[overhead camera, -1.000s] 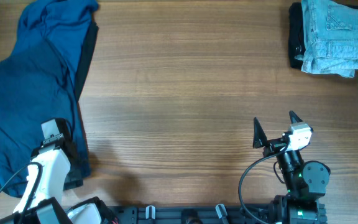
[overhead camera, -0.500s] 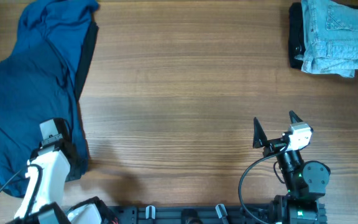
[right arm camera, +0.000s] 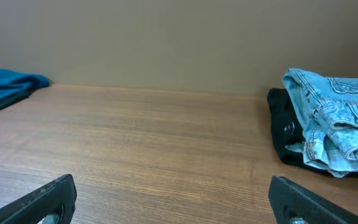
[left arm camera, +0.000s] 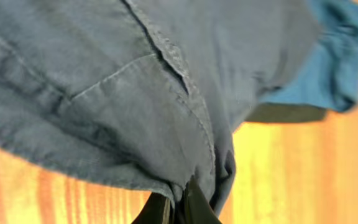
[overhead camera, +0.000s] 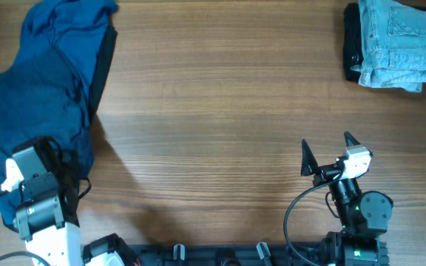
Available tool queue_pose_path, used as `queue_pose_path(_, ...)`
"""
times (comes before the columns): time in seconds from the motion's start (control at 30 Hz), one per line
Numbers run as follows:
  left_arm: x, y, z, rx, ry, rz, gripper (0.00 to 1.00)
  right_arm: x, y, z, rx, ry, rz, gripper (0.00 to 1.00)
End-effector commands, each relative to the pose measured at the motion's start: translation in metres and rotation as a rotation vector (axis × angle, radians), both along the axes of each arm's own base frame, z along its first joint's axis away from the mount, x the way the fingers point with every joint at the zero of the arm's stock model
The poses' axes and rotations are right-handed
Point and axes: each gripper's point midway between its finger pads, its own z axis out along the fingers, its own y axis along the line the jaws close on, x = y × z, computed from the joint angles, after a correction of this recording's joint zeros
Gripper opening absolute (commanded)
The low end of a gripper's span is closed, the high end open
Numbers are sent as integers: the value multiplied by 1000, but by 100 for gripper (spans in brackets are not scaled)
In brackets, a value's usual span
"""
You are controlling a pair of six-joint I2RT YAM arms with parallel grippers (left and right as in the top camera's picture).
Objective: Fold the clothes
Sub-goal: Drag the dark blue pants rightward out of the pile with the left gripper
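Where the blue shirt lies crumpled over the far-left part of the wooden table, the left arm stands over its near end, and the overhead view hides the fingers beneath the wrist. The left wrist view shows them: the left gripper is pinched tight on a gathered fold of the blue shirt, whose seams run down into the dark fingertips. A brighter blue part of the cloth shows at the far right of that view, with a dark garment just under it and bare table beyond. From overhead the dark garment peeks out along the shirt's right edge.

The right gripper sits at the near right, well apart from all the clothes, its two fingers spread wide and holding nothing. The right wrist view shows the same, with the right gripper spread to either lower corner above the table.

In the far-right corner lie the folded jeans, light blue, resting on a black garment that shows at their left side. The right wrist view shows the folded jeans on the black garment, with the blue shirt far off at the left.
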Motion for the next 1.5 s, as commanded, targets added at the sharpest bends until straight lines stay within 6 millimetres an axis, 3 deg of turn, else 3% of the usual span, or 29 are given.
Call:
queue_pose_path(0.0, 23, -25, 36, -50, -140, -171, 4, 0, 0, 1, -11, -6, -2, 100)
queue_pose_path(0.17, 50, -44, 68, -88, -313, -293, 4, 0, 0, 1, -11, -6, -2, 100)
queue_pose_path(0.37, 60, -42, 142, 45, -441, -351, 4, 0, 0, 1, -11, -6, -2, 100)
queue_pose_path(0.47, 65, -57, 168, 70, -498, -406, 4, 0, 0, 1, -11, -6, -2, 100)
queue_pose_path(0.67, 67, -65, 208, 190, -547, -415, 4, 0, 0, 1, -11, -6, -2, 100)
queue_pose_path(0.83, 96, -96, 183, 166, -468, -493, 4, 0, 0, 1, -11, -6, -2, 100)
queue_pose_path(1.07, 161, -138, 147, 145, -433, -427, 5, 0, 0, 1, -11, -6, -2, 100)
queue_pose_path(1.23, 204, -195, 110, 119, -433, -500, 5, 0, 0, 1, -11, -6, -2, 100)
queue_pose_path(1.47, 219, -263, 64, 129, -398, -609, 11, 0, 0, 1, -11, -6, -2, 100)
